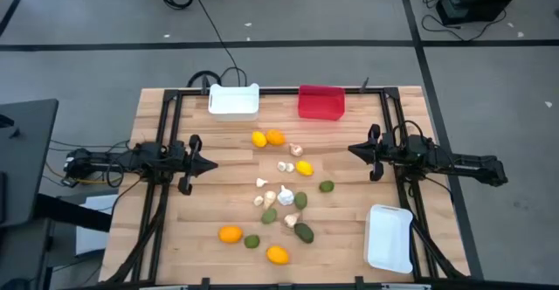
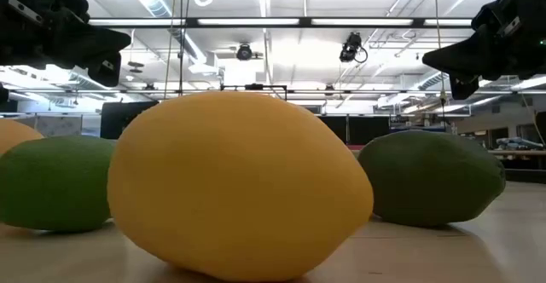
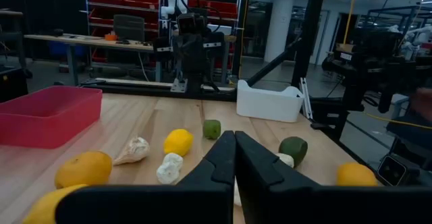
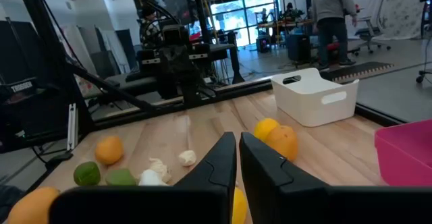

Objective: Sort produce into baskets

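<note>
The produce lies loose on the middle of the wooden table (image 1: pixel 175 238): orange and yellow citrus (image 1: pixel 267 137), a yellow one (image 1: pixel 304 169), green ovals (image 1: pixel 303 231), whitish bulbs (image 1: pixel 286 195). A white basket (image 1: pixel 234 100) and a red basket (image 1: pixel 320 101) stand at the far edge; another white basket (image 1: pixel 389 237) stands near right. My left gripper (image 1: pixel 212 165) hovers shut at the left, my right gripper (image 1: pixel 353 149) shut at the right, both clear of the produce. In the left wrist view the shut gripper (image 3: pixel 235 142) points over the fruits; so does the right one (image 4: pixel 237 142).
Black frame rails (image 1: pixel 166 124) run along the table's left, right and far sides. In the low view a yellow fruit (image 2: pixel 239 185) fills the foreground between two green ones (image 2: pixel 431 176). A person (image 4: pixel 332 11) stands far off in the room.
</note>
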Robot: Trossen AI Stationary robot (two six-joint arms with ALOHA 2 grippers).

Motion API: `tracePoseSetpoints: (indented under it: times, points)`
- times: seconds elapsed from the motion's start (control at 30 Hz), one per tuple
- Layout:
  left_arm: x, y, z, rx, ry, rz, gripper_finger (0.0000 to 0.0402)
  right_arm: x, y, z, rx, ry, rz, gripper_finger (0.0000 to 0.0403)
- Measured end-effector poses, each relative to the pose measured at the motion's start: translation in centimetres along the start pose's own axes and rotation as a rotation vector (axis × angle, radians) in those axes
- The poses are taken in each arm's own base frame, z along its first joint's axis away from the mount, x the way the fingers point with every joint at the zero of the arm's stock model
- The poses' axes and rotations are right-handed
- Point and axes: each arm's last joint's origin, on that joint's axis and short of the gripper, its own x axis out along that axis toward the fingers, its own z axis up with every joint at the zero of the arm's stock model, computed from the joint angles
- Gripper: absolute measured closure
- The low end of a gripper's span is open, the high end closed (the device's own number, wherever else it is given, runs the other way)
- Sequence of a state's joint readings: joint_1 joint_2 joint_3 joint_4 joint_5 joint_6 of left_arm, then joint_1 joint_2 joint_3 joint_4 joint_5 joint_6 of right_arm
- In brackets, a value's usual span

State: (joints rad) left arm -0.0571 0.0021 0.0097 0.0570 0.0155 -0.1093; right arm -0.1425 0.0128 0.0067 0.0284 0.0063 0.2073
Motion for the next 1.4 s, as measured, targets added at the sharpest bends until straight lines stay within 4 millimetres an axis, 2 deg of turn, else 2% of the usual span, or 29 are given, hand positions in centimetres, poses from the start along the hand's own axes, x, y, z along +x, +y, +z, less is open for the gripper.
tracePoseSetpoints:
  times: [0.27,0.53,0.63,0.77,0.9,1.07,1.23,1.4]
  points:
    - [0.0,0.0,0.0,0.000,0.000,0.000,0.0390,0.0,0.0,0.0,-0.021,-0.007,-0.015,0.0368]
    - [0.0,0.0,0.0,0.004,0.000,0.000,0.0390,0.0,0.0,0.9,-0.003,-0.098,-0.035,0.0368]
    - [0.0,0.1,0.0,0.055,-0.004,0.022,0.0390,-0.1,0.1,1.4,0.037,-0.155,-0.034,0.0368]
    - [0.0,0.0,0.3,0.052,-0.029,0.021,0.0390,-0.3,-0.3,2.1,0.082,-0.261,-0.193,0.0368]
    - [0.0,0.0,1.0,0.054,-0.103,0.015,0.0390,-0.3,-0.9,2.0,0.139,-0.292,-0.369,0.0368]
    - [-0.2,-0.1,2.0,0.003,-0.216,0.009,0.0390,0.3,-1.1,1.4,0.175,-0.211,-0.334,0.0354]
    - [-0.2,0.1,2.0,0.006,-0.210,0.088,0.0390,1.5,-1.0,0.3,0.249,-0.032,-0.217,0.0316]
    - [0.2,0.6,1.5,-0.029,-0.165,0.244,0.0390,3.2,0.0,1.3,0.272,0.123,-0.081,0.0259]
